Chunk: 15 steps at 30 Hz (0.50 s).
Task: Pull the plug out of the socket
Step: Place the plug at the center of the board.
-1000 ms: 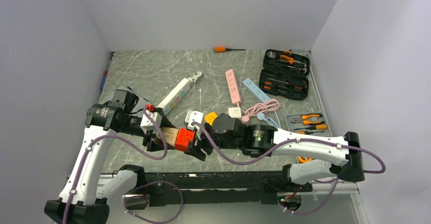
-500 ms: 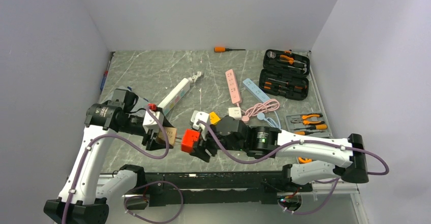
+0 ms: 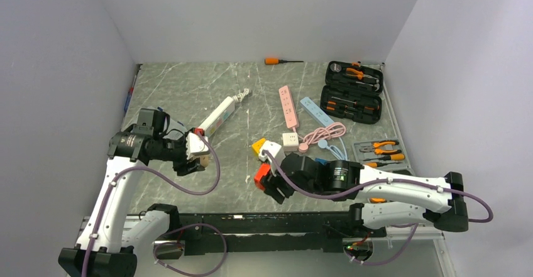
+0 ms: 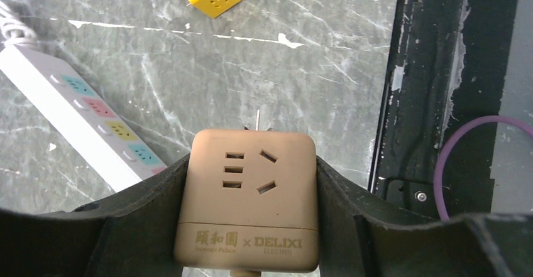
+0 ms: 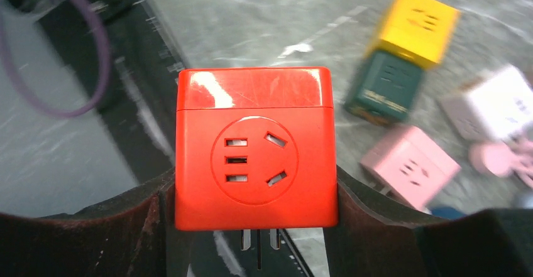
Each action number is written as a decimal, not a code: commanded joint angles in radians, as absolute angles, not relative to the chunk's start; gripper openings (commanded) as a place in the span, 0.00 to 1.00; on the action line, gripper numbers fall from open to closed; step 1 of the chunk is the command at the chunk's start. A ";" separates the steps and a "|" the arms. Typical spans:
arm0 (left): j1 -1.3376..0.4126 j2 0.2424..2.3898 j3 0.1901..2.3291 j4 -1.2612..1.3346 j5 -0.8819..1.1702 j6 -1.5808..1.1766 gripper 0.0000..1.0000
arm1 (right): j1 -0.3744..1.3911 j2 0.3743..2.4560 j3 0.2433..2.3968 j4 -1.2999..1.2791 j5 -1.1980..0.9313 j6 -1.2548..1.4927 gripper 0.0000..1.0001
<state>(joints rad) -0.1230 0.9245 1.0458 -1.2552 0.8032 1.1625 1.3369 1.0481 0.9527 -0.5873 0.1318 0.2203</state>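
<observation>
Left gripper (image 4: 248,167) clamps the tan socket cube (image 4: 246,208) near the white power strip (image 4: 94,110); right gripper (image 5: 254,186), farther from it, clenches the red plug cube (image 5: 254,145)

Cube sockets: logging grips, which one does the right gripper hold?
The red plastic cube socket; the left gripper holds the tan plastic cube socket instead.

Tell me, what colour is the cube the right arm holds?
Red: the red plastic socket cube shows best in the right wrist view.

The red plug (image 5: 254,157) has come free of the tan socket (image 4: 246,195).
</observation>
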 commanded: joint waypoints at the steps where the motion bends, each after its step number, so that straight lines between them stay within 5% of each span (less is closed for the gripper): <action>1: -0.120 0.917 1.044 -1.169 0.801 1.079 0.08 | 1.275 1.048 0.980 -0.639 0.494 0.336 0.00; 8: -0.153 0.960 1.076 -1.108 0.791 0.911 0.03 | 0.831 1.146 1.013 -0.654 0.428 0.456 0.00; 15: -0.207 0.990 1.090 -1.072 0.714 0.859 0.01 | 0.690 1.265 0.949 -0.646 0.477 0.531 0.00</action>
<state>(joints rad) -0.1814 0.9867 1.0454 -1.1271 0.7429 0.9226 0.7177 1.2148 0.9699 -0.6594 0.4198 0.4622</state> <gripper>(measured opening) 0.638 0.635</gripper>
